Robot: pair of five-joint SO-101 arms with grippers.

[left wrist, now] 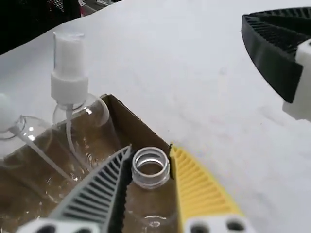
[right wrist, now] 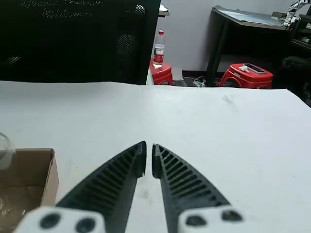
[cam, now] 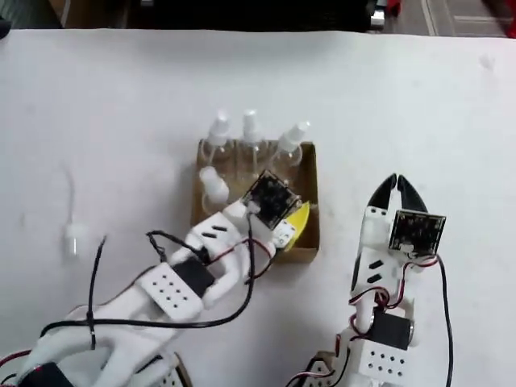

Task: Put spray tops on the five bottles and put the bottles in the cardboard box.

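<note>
**Ana:** What takes up the most room in the high view?

**Ben:** A white table (cam: 121,97). A brown cardboard box (cam: 314,181) lies open near its middle. The left arm (cam: 173,286) stretches over the near side of the box. The right arm (cam: 383,322) stands just beside the box, over bare tabletop.

**Ana:** And what does each claw have hold of?

**Ben:** The left gripper (left wrist: 150,151) is down inside the box. Its grey finger (left wrist: 97,189) and yellow finger (left wrist: 194,189) press on either side of the neck of an uncapped bottle (left wrist: 151,170), so it is grasping that bottle. The right gripper (right wrist: 148,154) has black ribbed fingers drawn together until the tips almost meet. It is clenched on nothing and points along the table.

**Ana:** Where does that uncapped bottle sit?

**Ben:** In the box, on its near side, close to the right wall. It is clear plastic, and its round threaded mouth is open and faces upward.

**Ana:** What about the other bottles?

**Ben:** Three bottles (cam: 251,153) stand in a row along the far wall of the box. A fourth bottle (cam: 213,192) is by the left wall, nearer the arms. All four are clear with rounded shoulders, and each carries a white spray top (cam: 250,125). In the left wrist view a thin dip tube runs down inside them.

**Ana:** Is anything smaller lying about?

**Ben:** One loose spray top (cam: 72,236) lies on the table well to the left of the box. It is white, and its thin tube points away from the arms.
</note>
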